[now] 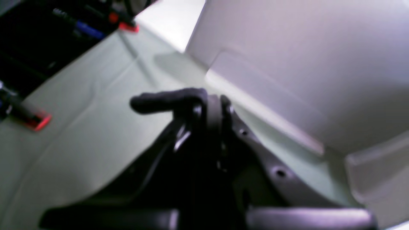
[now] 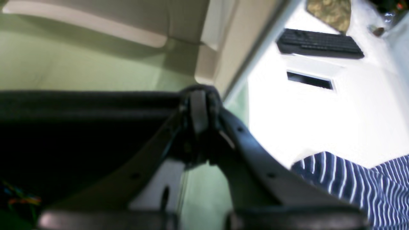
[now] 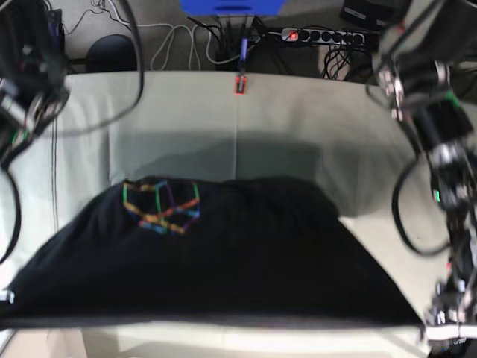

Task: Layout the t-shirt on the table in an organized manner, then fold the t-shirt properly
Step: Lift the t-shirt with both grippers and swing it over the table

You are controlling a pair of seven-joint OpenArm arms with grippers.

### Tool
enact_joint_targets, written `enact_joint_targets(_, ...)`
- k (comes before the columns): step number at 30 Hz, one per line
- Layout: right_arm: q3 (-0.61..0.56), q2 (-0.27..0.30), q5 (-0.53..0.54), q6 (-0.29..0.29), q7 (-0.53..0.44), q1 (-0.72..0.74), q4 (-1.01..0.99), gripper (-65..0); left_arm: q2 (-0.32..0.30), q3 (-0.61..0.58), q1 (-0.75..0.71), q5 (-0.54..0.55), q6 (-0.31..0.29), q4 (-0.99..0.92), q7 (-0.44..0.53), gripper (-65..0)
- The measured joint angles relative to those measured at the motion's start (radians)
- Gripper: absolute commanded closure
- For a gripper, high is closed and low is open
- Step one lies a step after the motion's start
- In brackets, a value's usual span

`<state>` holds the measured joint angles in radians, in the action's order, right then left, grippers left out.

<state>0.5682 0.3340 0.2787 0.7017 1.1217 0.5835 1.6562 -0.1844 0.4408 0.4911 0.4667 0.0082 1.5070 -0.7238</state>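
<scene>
The t-shirt (image 3: 223, 253) hangs stretched along the counter's (image 3: 298, 127) near edge, left pincer (image 1: 209, 102) and right pincer (image 2: 199, 95) each clamped on a corner, probably to spread it flat

Counter (image 3: 298, 119) wide, draped in creased pale grey-green cloth. One small red clamp (image 3: 240, 84) grips the far edge at centre. The t-shirt (image 3: 223, 268), charcoal-black, covers the near half; its far part rests on the cloth, rainbow line print (image 3: 162, 206) facing up.

Beyond the far edge, a black multi-socket power strip (image 3: 320, 35) and white cables (image 3: 175, 41) lie on grey floor (image 3: 160, 15).
</scene>
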Motion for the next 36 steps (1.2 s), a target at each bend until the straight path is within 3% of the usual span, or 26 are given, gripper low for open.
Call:
enact_joint_targets(11, -0.170, 0.111, -0.002, 0.000, -0.259, 0.492, -0.582, 0.0, -0.053, -0.159, 0.501, 0.001, 0.002, -0.437, 0.009, -0.1)
enact_joint_targets(16, -0.170, 0.143, -0.005, -0.002, -0.330, 0.691, -0.730, 0.0, -0.061, -0.188, 0.666, 0.007, -0.003, -0.498, 0.016, -0.1)
enact_joint_targets(19, -0.169, 0.153, 0.013, -0.006, -0.349, 0.698, -0.748, 0.0, -0.065, -0.211, 0.711, 0.009, -0.004, -0.490, 0.019, -0.1)
enact_joint_targets(24, -0.171, 0.145, -0.016, -0.002, -0.280, 0.671, -0.735, 0.0, -0.073, -0.214, 0.682, 0.008, -0.004, -0.423, -0.004, -0.1)
enact_joint_targets(28, -0.164, 0.151, 0.005, -0.004, -0.247, 0.644, -0.604, 0.0, -0.124, -0.207, 0.571, 0.012, -0.001, -0.330, 0.011, -0.1)
enact_joint_targets(31, -0.156, 0.148, 0.051, -0.006, -0.240, 0.481, -0.436, 0.0, -0.130, -0.201, 0.433, 0.011, 0.003, -0.256, 0.016, -0.1)
enact_joint_targets(36, -0.088, 0.081, 0.089, 0.001, -0.148, 0.143, -0.257, 0.0, -0.096, -0.103, 0.145, 0.007, 0.002, -0.134, -0.006, -0.1)
